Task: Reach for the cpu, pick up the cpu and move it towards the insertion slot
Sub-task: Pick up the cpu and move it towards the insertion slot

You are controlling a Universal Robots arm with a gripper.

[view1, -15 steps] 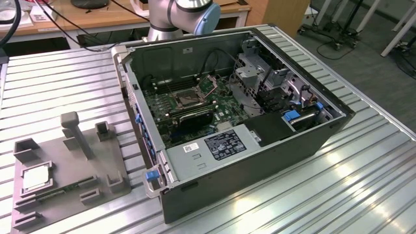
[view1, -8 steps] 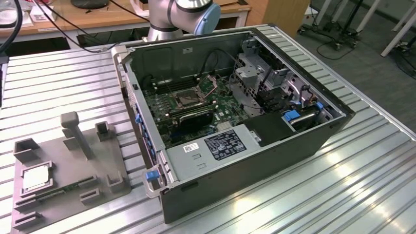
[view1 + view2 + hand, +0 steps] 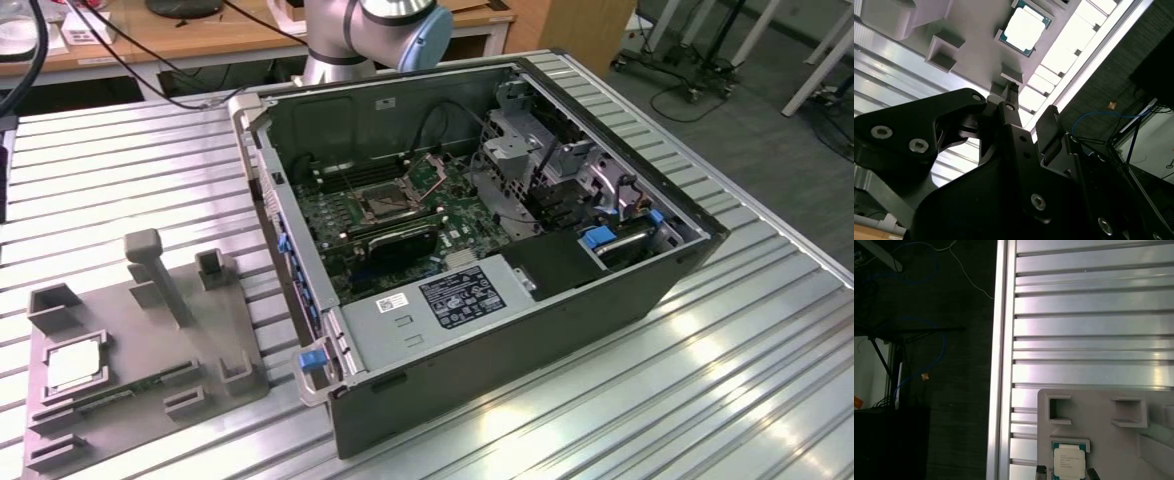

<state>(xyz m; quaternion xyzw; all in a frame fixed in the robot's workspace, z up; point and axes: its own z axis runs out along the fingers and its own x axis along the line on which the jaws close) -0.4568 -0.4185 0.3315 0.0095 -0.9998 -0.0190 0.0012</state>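
The cpu [image 3: 74, 365] is a small square chip with a silvery-white top, lying flat in a recess of the grey tray [image 3: 147, 420] at the exterior view's lower left. It appears again in both wrist views [image 3: 1024, 29] [image 3: 1069, 462]. My gripper [image 3: 1066, 473] hangs above the cpu and apart from it, open, with one fingertip [image 3: 1040, 471] showing on either side of the chip's width. In the second wrist view my gripper [image 3: 1031, 102] holds nothing between its black fingers [image 3: 1013, 92]. The insertion slot [image 3: 386, 207], a silver-framed square socket, sits on the motherboard inside the open computer case.
The open computer case [image 3: 534, 300] lies on the slatted aluminium table [image 3: 747, 350], to the exterior view's right of the tray. A green memory stick [image 3: 134, 390] rests in the tray among raised grey blocks [image 3: 154, 275]. The table edge [image 3: 999, 360] borders dark floor with cables.
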